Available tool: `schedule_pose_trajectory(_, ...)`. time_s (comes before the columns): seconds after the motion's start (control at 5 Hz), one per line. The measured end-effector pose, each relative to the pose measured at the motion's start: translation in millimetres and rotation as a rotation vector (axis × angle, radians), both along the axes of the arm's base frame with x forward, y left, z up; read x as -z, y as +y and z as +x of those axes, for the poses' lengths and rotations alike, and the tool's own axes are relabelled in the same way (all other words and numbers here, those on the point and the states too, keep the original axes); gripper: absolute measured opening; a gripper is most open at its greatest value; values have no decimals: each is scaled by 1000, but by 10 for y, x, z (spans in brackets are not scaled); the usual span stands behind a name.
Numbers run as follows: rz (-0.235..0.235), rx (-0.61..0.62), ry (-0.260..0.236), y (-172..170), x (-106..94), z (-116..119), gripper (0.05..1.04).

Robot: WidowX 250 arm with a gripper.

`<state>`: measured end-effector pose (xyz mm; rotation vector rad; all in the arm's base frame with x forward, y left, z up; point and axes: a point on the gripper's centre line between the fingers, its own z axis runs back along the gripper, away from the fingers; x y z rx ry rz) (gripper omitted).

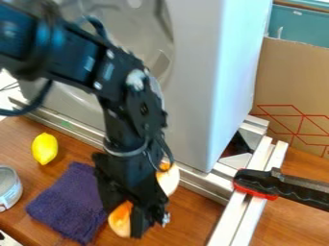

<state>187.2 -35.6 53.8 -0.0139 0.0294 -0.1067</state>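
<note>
The black gripper (133, 215) hangs low over the wooden table at the lower middle, beside the right edge of a folded purple cloth (67, 202). An orange and white piece (120, 222) shows right at the gripper's lower end. Another pale, orange-marked piece (168, 179) shows to the right of the gripper's upper part; the gripper hides whether the two are one object. A yellow lemon (45, 148) lies to the left, above the cloth. At the left edge stands a metal can (7, 186).
Behind the arm stands a large grey-white box-shaped housing (193, 86), with metal rails (258, 206) along its base and toward the front right. A black and red clamp handle (257, 183) juts in from the right. A cardboard box (296, 81) stands at the back right.
</note>
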Motion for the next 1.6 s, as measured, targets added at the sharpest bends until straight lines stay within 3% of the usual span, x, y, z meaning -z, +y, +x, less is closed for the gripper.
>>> schedule_pose_trajectory(0.2,21,-72,13,162,-212,-132,695)
schedule_pose_trajectory(0.6,9,-252,-81,637,-610,-232,695)
schedule_pose_trajectory(1.0,-32,-365,-128,1100,-613,138,695)
schedule_pose_trajectory(1.2,-114,-389,-162,1254,-535,404,695)
schedule_pose_trajectory(1.4,-163,-423,-200,1353,-489,641,695)
schedule_pose_trajectory(1.6,-179,-477,-199,1459,-437,869,695)
